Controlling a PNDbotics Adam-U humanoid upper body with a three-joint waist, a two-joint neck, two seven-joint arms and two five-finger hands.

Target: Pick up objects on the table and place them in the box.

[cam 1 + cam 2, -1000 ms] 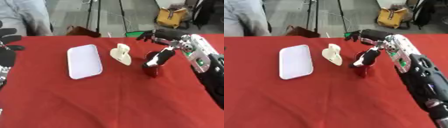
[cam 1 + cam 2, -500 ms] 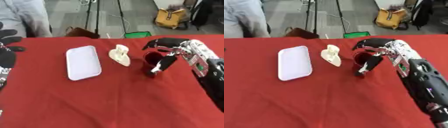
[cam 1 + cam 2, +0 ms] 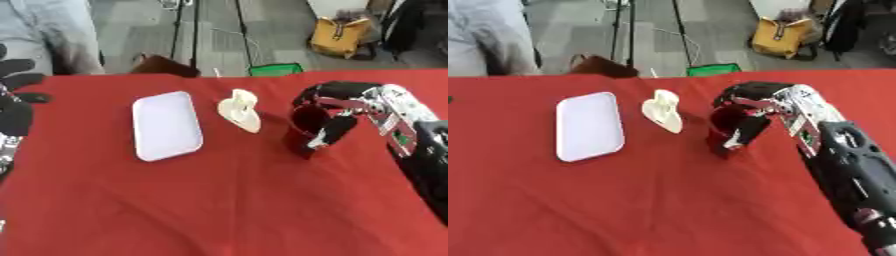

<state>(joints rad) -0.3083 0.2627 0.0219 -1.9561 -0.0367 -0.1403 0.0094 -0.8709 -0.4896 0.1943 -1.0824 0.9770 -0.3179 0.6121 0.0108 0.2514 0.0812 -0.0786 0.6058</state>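
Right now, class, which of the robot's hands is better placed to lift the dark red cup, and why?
The right hand: its fingers and thumb already curl around the dark red cup. The left hand sits at the table's far left edge, beyond the white tray.

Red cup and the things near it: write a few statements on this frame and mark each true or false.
1. The right hand is curled round the red cup. True.
2. The cup lies on its side. False: it stands upright.
3. The white tray lies left of the cream object. True.
4. The cup stands on the tray. False: it stands on the red cloth, apart from the tray.
5. The left hand holds the tray. False: it stays at the left edge, clear of it.
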